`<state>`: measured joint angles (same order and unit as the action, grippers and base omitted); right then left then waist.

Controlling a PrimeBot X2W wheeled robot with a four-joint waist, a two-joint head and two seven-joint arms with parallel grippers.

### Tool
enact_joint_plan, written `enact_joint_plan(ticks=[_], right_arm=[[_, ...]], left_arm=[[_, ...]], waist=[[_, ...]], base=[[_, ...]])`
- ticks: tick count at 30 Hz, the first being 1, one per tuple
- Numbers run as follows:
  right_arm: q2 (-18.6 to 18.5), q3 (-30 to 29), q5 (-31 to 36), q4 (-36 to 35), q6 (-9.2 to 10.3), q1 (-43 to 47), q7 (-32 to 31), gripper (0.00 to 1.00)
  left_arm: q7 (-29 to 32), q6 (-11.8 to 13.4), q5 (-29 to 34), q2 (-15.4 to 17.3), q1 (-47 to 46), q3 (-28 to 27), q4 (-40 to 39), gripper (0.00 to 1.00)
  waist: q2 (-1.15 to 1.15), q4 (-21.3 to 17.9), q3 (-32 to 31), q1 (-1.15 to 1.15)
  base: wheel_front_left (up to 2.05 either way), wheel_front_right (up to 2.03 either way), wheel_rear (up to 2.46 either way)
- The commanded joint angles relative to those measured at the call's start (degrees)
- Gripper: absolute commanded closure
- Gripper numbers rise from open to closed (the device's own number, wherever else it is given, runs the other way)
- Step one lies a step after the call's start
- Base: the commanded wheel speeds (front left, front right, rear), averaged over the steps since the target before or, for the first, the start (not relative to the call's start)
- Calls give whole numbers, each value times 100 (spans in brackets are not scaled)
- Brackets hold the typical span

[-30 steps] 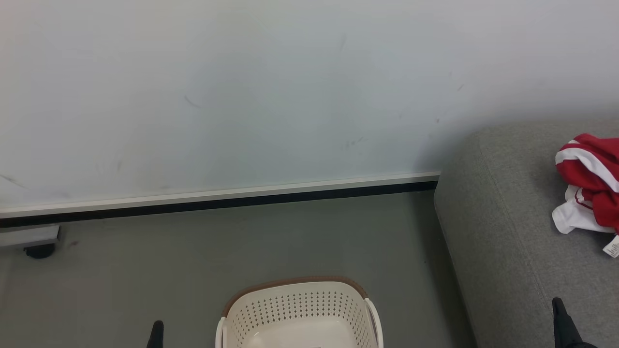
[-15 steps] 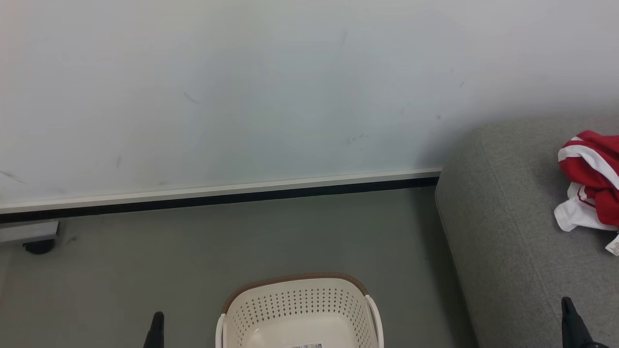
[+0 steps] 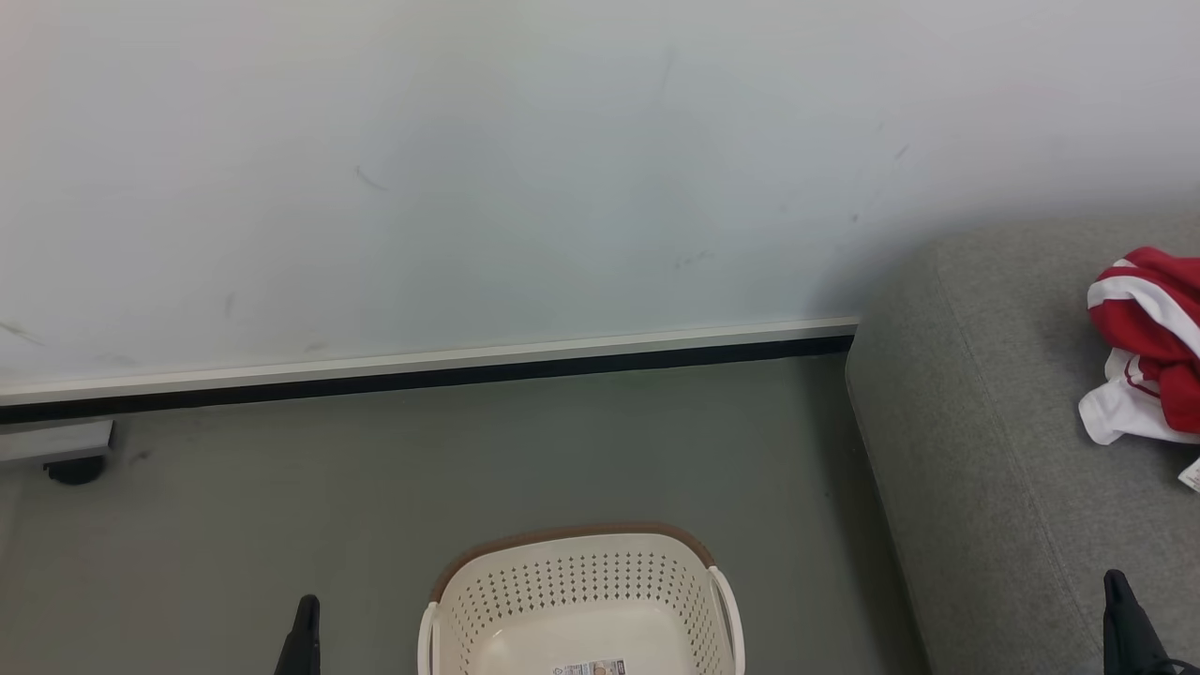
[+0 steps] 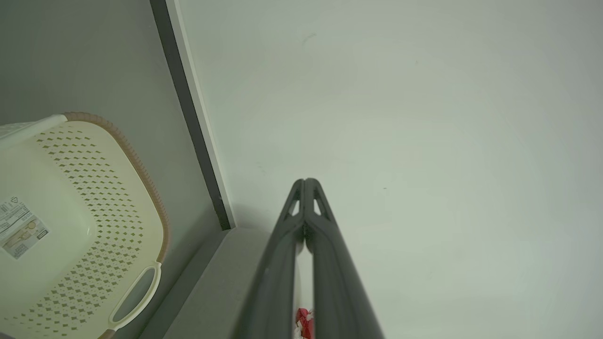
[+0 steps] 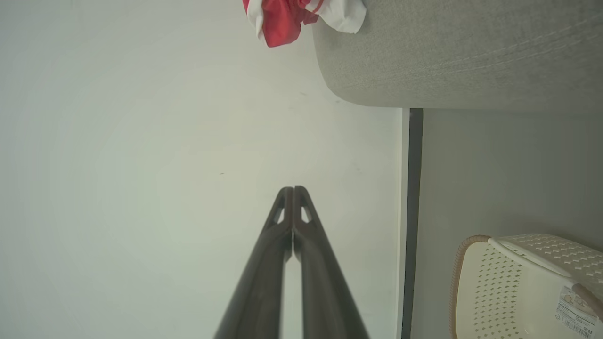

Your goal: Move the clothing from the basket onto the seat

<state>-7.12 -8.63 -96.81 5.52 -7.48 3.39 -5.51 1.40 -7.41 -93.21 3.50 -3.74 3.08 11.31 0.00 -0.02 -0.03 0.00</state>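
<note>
A cream-white oval laundry basket (image 3: 581,586) with perforated sides and a brown rim stands on a grey-green floor (image 3: 375,487). It is a little way out from the black baseboard (image 3: 422,380) at the foot of a pale wall (image 3: 469,169). A printed sticker (image 3: 589,667) lies flat on the basket's smooth base. To the basket's right, apart from it, is the rounded far-left corner of a large grey woven seat (image 3: 975,422). The clothing (image 3: 1153,328), a crumpled heap of bright red fabric with white stripes and a white panel, rests on top of the seat, well in from its left edge and towards the edge by the wall. A small white label (image 3: 1191,475) hangs out of the heap on the nearer side. The left gripper (image 4: 305,180) is raised in open air left of the basket, its two long dark fingers pressed tip to tip and clasping nothing. The right gripper (image 5: 293,188) is over the near part of the seat, short of the clothing, and is likewise clenched with nothing between its fingers. At the floor's far-left edge a dark caster (image 3: 75,469) sits under a grey base.
</note>
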Motion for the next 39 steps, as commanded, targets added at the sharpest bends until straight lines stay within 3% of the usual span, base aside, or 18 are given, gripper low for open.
enact_joint_plan(ticks=[1, 39], right_arm=[[9, -41, -107, -23, -2, -20, -28, 100], [85, -129, -10, 3, -2, -29, -111, 100]], left_arm=[[12, -18, -99, 36, -76, 7, 38, 100], [49, -19, -66, 1, -74, -33, 39, 100]], waist=[[0, 1, 5, 0], [0, 2, 9, 0]], base=[[0, 0, 0], [0, 0, 0]])
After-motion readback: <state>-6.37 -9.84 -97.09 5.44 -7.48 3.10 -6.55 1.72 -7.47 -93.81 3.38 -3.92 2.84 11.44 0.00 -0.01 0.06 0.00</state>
